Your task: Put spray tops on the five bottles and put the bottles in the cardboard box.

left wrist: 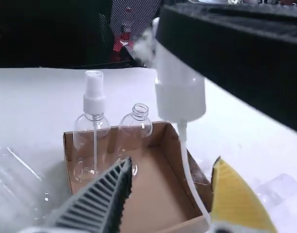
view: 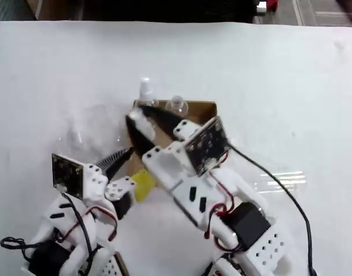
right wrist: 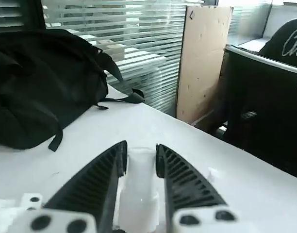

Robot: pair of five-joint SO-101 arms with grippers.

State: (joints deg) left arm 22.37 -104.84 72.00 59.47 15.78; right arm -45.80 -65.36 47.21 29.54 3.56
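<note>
The spray top [right wrist: 138, 191] is pinched between the two ribbed fingers of my right pincer [right wrist: 140, 150], its white body filling the gap between them. From my left wrist I see that same top hanging over the cardboard box [left wrist: 156, 194], its thin dip tube [left wrist: 189, 174] trailing down toward the box's near wall.

The box sits in the middle of the white surface [view: 279, 69]. Two clear bottles stand at its far end, side by side. One bottle [left wrist: 92, 131] already wears a spray top. The other bottle [left wrist: 137, 127] has a bare, open neck. From above, my right pincer [view: 140, 123] reaches across the box toward that far end.

My left pincer [left wrist: 168, 204] is spread wide, gripping nothing, with its grey ribbed finger [left wrist: 97, 201] and its yellow finger [left wrist: 236, 199] at the near edge of the box.

Out on the surface to one side of the box, another clear bottle [left wrist: 279, 187] lies on its side. On the other side is some crumpled clear plastic [left wrist: 12, 177]. Beyond my right pincer, a black backpack [right wrist: 41, 82] rests on the surface.
</note>
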